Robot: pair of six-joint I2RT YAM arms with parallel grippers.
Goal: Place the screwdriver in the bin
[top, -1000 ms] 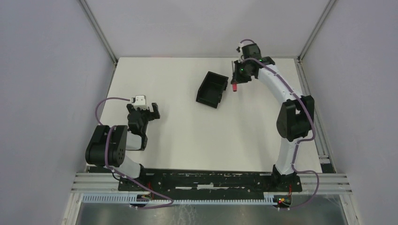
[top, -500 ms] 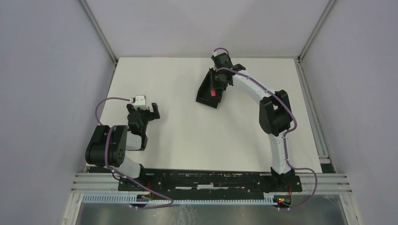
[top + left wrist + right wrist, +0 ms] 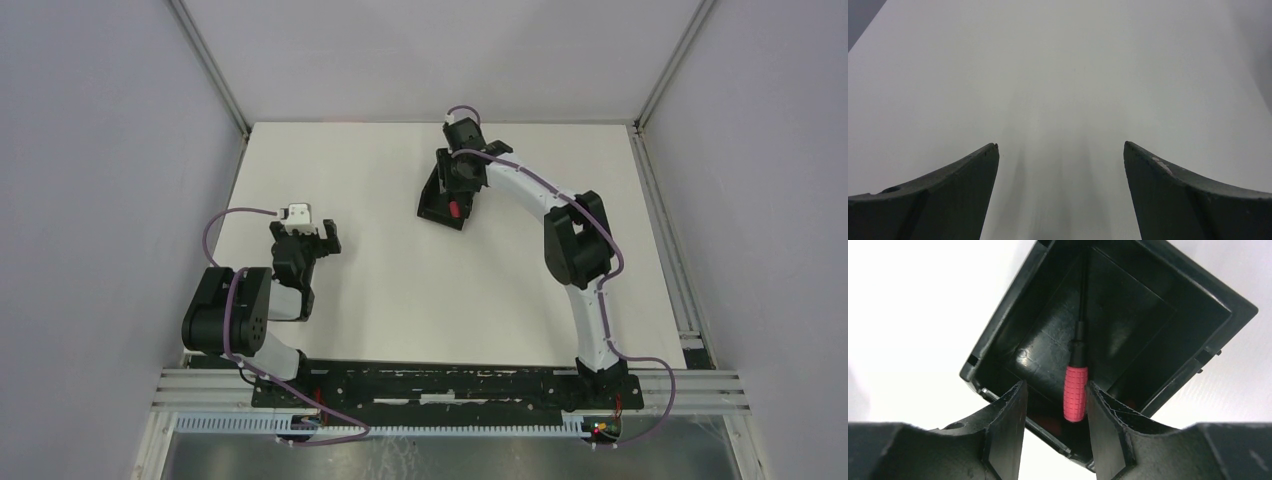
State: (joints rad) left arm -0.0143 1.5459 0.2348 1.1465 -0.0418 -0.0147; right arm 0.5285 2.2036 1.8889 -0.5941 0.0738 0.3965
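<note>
**Worktop** [image 3: 380,280]: white, flat; carries the bin and both arms' reach.

**Bin** [image 3: 431,196]: black, rectangular, open-topped; stands on the far middle of the worktop, set at an angle to its edges. The right wrist view looks straight into it [image 3: 1008,325]; glossy floor, raised walls.

**Screwdriver** [image 3: 455,209]: red knurled handle, thin dark shaft. Located within the bin's walls [image 3: 1075,390], shaft pointing toward the far corner, handle toward the near wall. Whether it lies settled on the floor cannot be told.

**Right tool** [image 3: 458,185]: directly above the bin, pointing down into it. Fingers spread [image 3: 1055,384], the gap wider than the handle. The handle sits just beside one finger with clear space to the other; not pinched.

**Left tool** [image 3: 305,237]: low over the left side of the worktop, well apart from the bin. Fingers spread wide [image 3: 1060,150], only bare white worktop [image 3: 1058,60] between them.
</note>
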